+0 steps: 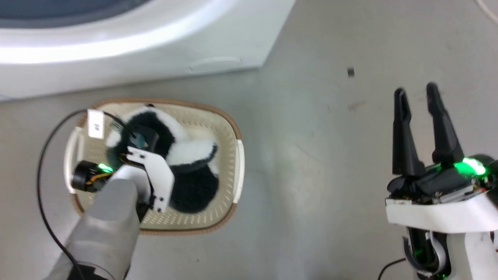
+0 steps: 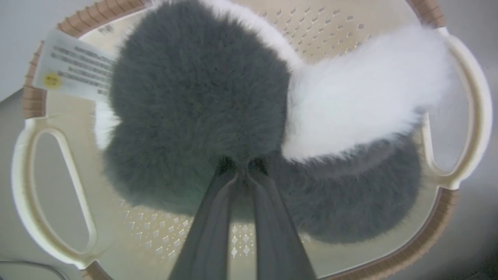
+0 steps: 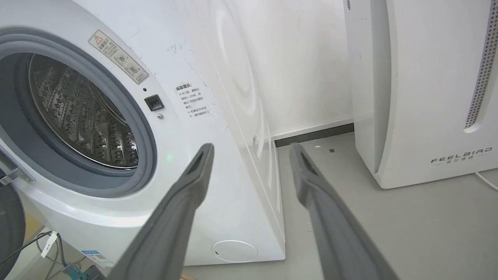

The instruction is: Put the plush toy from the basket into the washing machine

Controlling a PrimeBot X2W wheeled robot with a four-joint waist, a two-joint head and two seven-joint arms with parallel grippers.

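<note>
Left wrist view looks down the left gripper [image 2: 242,168], whose jaws are pressed together on black fur near the middle of the plush toy [image 2: 194,89], which lies curled in the basket [image 2: 472,116] on the floor [image 1: 330,155]. The grasp looks made, the lift not yet begun. The right gripper [image 3: 252,149] hangs apart, jaws spread, facing the washing machine [image 3: 233,202] and its open drum [image 3: 78,116]. Next comes a lift clear of the rim, then a carry to the porthole; a fur-only pinch may slip.

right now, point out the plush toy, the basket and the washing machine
plush toy [image 2: 194,97]: left wrist view, on its black fur
basket [image 1: 240,171]: head view, on its white side handle
washing machine [image 3: 78,116]: right wrist view, on its steel drum
</note>
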